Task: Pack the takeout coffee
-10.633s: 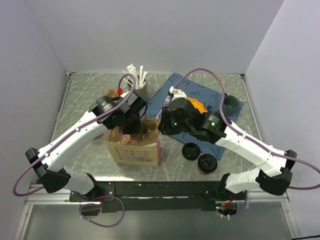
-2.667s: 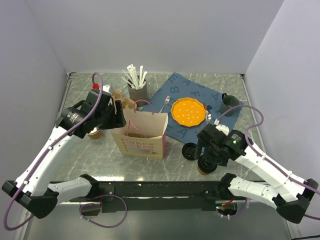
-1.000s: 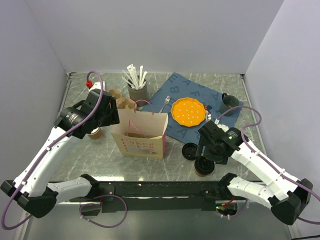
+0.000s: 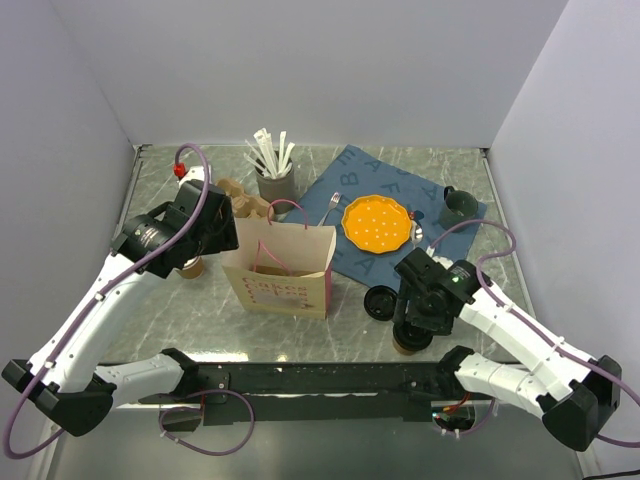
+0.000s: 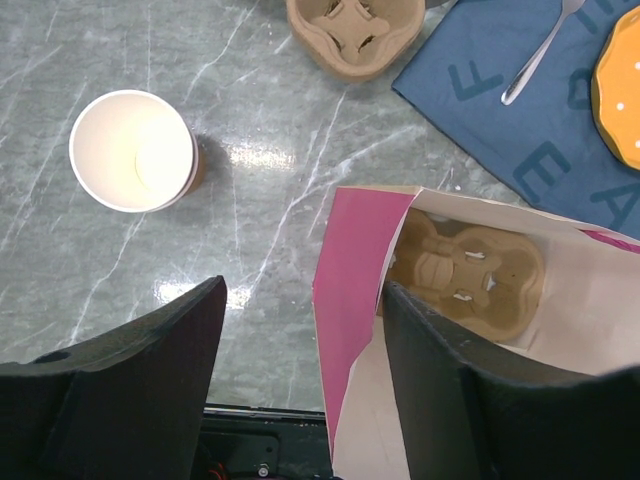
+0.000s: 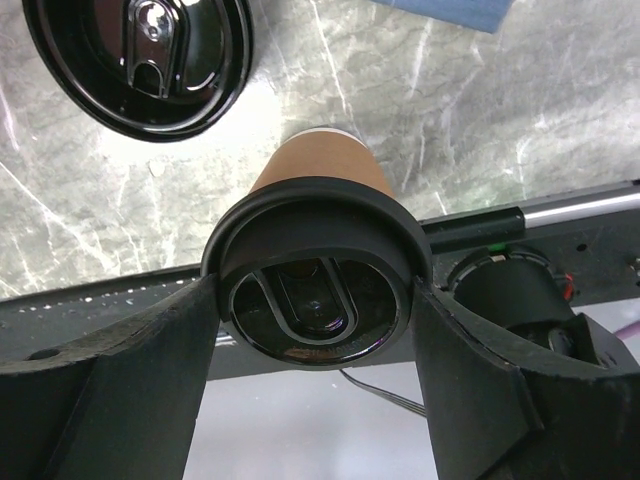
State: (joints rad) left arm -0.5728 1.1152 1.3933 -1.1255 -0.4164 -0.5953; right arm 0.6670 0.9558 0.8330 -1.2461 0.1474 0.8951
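Clamping the takeout coffee (image 6: 318, 170) by its lid from 2 sides, the right gripper (image 4: 413, 325) held it upright near the table's (image 4: 200, 300) front edge; the left gripper (image 5: 305, 330) gaped wide over the paper bag's (image 4: 280, 285) rim.

lidless cup (image 5: 132, 150) upright | black lid (image 6: 140, 60) flat | plate (image 4: 377, 222) (orange) on cloth (image 4: 388, 176)
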